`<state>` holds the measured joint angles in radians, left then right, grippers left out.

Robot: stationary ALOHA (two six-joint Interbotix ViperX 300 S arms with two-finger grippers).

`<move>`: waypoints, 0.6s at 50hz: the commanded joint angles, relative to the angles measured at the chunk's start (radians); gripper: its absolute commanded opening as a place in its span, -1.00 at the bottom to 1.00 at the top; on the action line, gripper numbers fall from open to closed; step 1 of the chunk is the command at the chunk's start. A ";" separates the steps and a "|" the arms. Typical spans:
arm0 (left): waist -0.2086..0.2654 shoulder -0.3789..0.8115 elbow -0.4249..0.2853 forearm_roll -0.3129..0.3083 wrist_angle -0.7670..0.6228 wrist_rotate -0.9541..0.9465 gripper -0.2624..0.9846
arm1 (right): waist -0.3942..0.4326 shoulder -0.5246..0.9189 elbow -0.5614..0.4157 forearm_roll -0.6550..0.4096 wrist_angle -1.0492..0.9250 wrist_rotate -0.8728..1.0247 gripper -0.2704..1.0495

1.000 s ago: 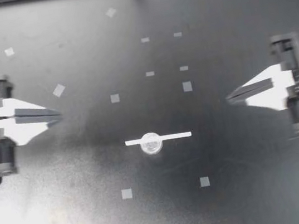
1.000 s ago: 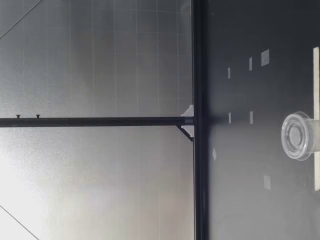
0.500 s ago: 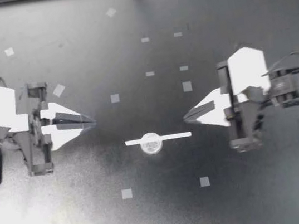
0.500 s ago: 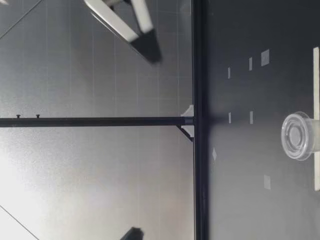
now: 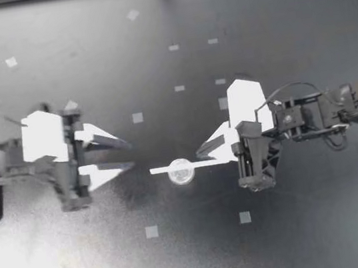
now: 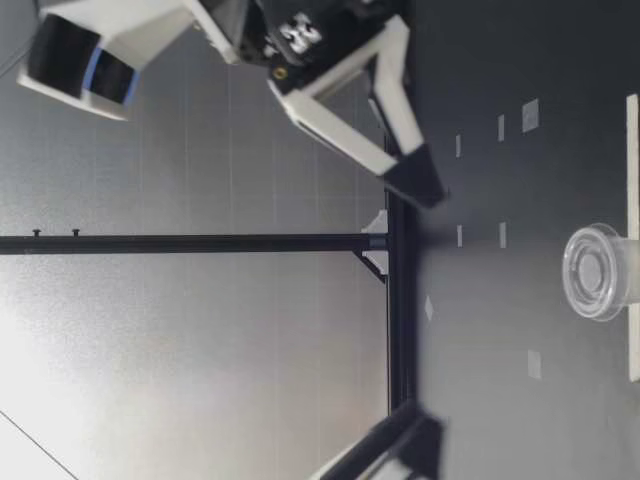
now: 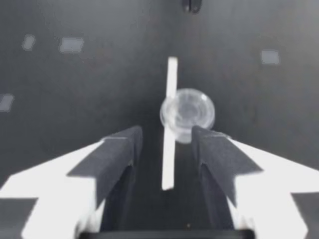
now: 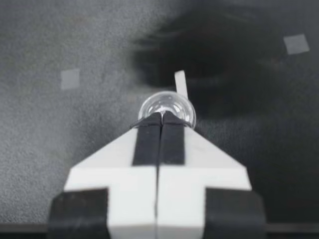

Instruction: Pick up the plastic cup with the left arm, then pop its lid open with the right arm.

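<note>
Top view, clock set on the small clear cup [image 5: 181,172].

Surroundings: the cup sits on a white tape strip [image 5: 200,164] stuck flat to the dark surface [image 5: 315,235]. Small tape squares lie around it: one at 11 [image 5: 137,118], one at 7 [image 5: 152,232], one at 5 [image 5: 245,217], and a pair near 12 [image 5: 179,88]. All are flat, and nothing stands between either hand and the cup.

Cup: it is round with no long axis of its own, and the low view shows its rim as rings [image 6: 595,271]. The strip under it runs from 9 to 3. The cup sits left of the strip's middle, so more of the strip shows on the 3 side.

My left hand [image 5: 130,153]: it sits at 9, apart from the cup, with its fingers pointing toward 3. The fingers are spread moderately wide and hold nothing. In the left wrist view the hand [image 7: 167,137] straddles the near end of the strip [image 7: 169,149], and the cup [image 7: 187,113] is just ahead, closer to one finger.

My right hand [image 5: 200,152]: it is at 2, near the cup, over the strip's 3-side half. Its tips point toward 8 and the arm comes in from 3. The fingers are pressed together with nothing between them. The right wrist view shows the closed tips [image 8: 161,117] with the cup [image 8: 167,105] just beyond them. The low view shows this hand [image 6: 420,180] tilted down toward the surface, farther from that camera than the cup.
</note>
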<state>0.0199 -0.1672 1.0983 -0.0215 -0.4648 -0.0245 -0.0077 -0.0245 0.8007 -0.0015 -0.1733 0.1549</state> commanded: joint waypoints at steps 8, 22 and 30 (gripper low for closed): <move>-0.002 0.144 -0.078 0.000 -0.021 0.005 0.24 | -0.005 0.032 -0.023 -0.002 -0.054 0.046 -0.75; -0.020 0.213 -0.112 0.002 -0.025 0.011 0.32 | -0.005 0.103 -0.049 -0.002 -0.061 0.049 -0.75; -0.035 0.236 -0.126 0.002 -0.025 0.009 0.33 | -0.005 0.141 -0.074 -0.002 -0.061 0.049 -0.75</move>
<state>-0.0092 0.0752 0.9910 -0.0215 -0.4771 -0.0138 -0.0077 0.1181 0.7532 -0.0015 -0.2255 0.2025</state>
